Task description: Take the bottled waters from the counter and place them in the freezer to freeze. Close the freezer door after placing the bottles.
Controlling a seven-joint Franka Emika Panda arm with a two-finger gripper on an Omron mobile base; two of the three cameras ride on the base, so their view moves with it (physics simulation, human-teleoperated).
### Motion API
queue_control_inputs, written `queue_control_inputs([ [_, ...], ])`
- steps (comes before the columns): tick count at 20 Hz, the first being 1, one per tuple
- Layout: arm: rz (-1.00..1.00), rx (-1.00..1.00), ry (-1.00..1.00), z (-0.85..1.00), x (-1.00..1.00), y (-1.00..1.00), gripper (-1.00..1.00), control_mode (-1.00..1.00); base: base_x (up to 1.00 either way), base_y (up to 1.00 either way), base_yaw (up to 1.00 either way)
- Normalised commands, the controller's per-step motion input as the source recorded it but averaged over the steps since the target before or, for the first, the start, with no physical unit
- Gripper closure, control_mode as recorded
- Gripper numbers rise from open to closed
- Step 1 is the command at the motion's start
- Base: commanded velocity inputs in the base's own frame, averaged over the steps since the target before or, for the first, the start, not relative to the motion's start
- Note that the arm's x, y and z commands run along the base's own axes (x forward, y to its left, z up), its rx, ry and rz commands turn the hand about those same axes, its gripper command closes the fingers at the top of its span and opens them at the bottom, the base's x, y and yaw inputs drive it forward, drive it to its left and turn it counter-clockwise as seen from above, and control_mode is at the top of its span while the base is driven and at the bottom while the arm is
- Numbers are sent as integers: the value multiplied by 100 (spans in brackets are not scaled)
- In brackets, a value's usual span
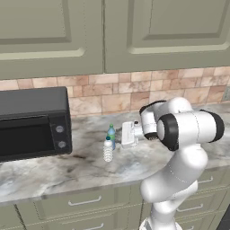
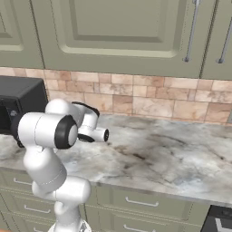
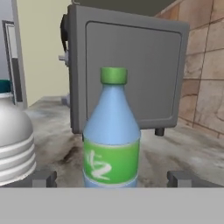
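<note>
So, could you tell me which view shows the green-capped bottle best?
The hand view: the green-capped bottle stands upright, centred and close, between the open gripper's fingertips, label readable. The left base view shows it small, partly behind the clear bottle.

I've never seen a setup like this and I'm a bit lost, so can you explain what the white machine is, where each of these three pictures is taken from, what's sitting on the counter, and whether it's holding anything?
The white machine is a jointed robot arm in a computer-rendered kitchen. Two pictures come from cameras on its base, looking forward over the arm from its left and its right. The third comes from a camera on the hand, looking along the claw.

On the marbled counter stand two small water bottles close together: a blue-tinted bottle with a green cap and label, and a whitish ribbed bottle with a dark cap. A black microwave sits further left.

The claw holds nothing. It is open, level with the bottles, with the blue-tinted one centred between its two dark fingertips.
</note>
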Motion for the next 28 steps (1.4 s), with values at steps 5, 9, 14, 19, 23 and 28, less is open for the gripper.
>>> queue_control_inputs([
  [5,0,0,0,-10,2,2,-100,-100,0,0,0],
  [9,0,0,0,0,0,10,-100,-100,0,0,0],
  [14,0,0,0,0,0,10,-100,-100,0,0,0],
  [19,0,0,0,0,0,17,-100,-100,0,0,0],
  [23,0,0,0,0,0,13,-100,-100,0,0,0],
  [28,0,0,0,0,0,8,-100,-100,0,0,0],
])
